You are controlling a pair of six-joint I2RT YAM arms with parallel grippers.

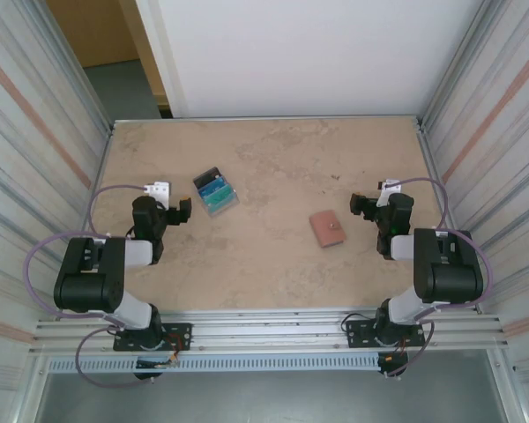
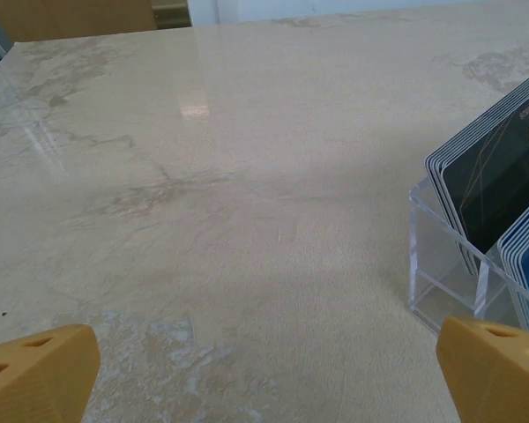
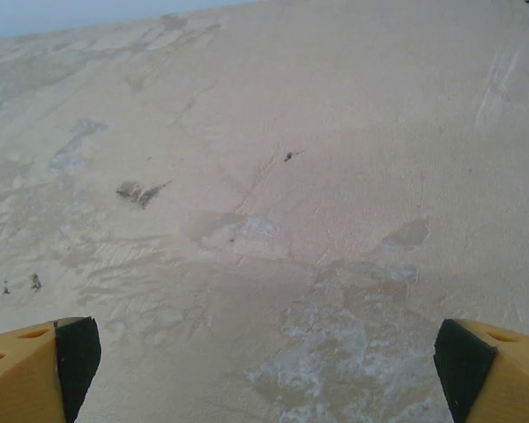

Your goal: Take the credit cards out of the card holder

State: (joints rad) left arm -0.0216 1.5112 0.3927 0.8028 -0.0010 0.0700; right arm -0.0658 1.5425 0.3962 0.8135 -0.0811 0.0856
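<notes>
Cards (image 2: 494, 181) (upright) in clear rack (image 2: 436, 273).

Table: beige, marble-patterned flat tabletop (image 1: 273, 159), worn pale in patches.
Sides: ribbed grey metal walls (image 1: 26, 132) flanked the tabletop left and right.
Back: plain white panel (image 1: 309, 53) stood beyond the tabletop's far edge.
Light: soft glare patch (image 2: 194, 110) lay on the tabletop.

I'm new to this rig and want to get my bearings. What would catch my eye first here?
A small salmon-pink wallet lies folded shut on the table, right of centre and close to the open right gripper. Left of centre, blue, teal and black cards stand on edge in a clear stand, just beyond the open left gripper.
</notes>
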